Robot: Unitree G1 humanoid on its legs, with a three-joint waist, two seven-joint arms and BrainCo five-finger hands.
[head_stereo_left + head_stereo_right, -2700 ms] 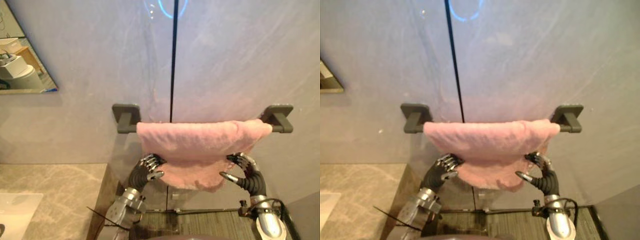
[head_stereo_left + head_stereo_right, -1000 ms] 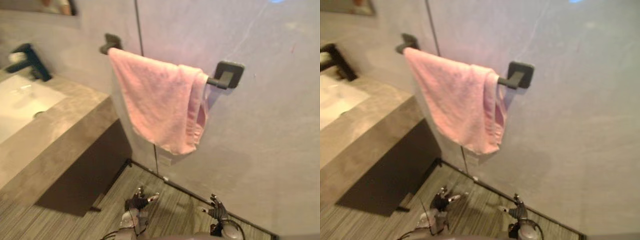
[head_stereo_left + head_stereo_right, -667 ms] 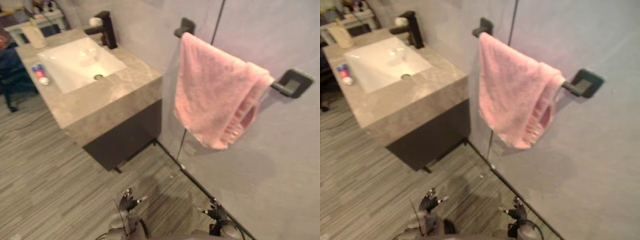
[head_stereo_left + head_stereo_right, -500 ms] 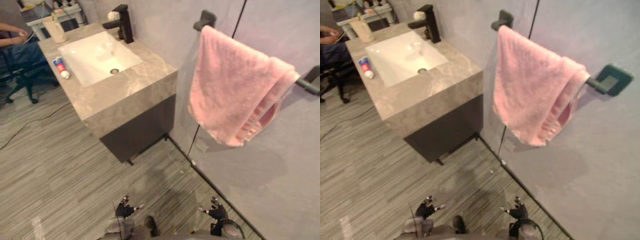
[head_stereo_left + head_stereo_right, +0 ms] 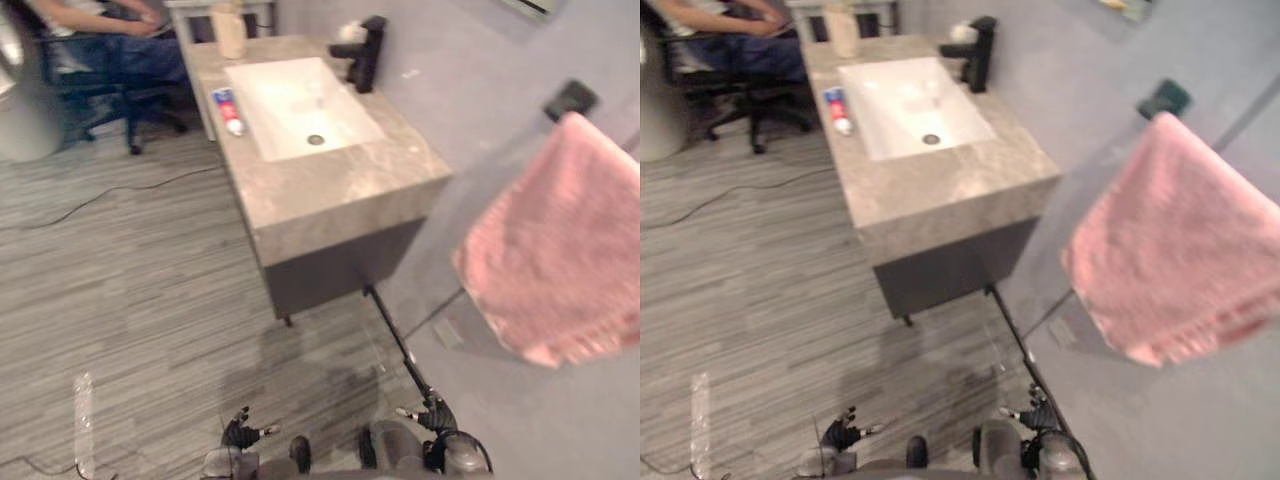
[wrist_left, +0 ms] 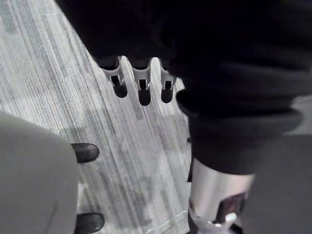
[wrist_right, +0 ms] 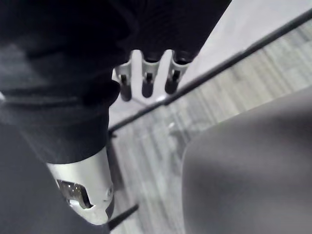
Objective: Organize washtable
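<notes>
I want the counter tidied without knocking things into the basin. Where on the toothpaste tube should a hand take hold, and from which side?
Probably across the middle of the toothpaste tube, pinching its narrow width from above and arriving from the counter's open floor side. It lies flat along the sink's edge, so the basin side seems to leave little room for fingers.

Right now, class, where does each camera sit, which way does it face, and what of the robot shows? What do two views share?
Left eye view: on the head, facing down at the floor, washtable and pink towel; left hand and right hand low down.
Right eye view: beside it, same aim and hands.
Left wrist view: on that wrist, along open fingers to the floor.
Right wrist view: likewise, right side.
Shared: both eye views show the sink.
</notes>
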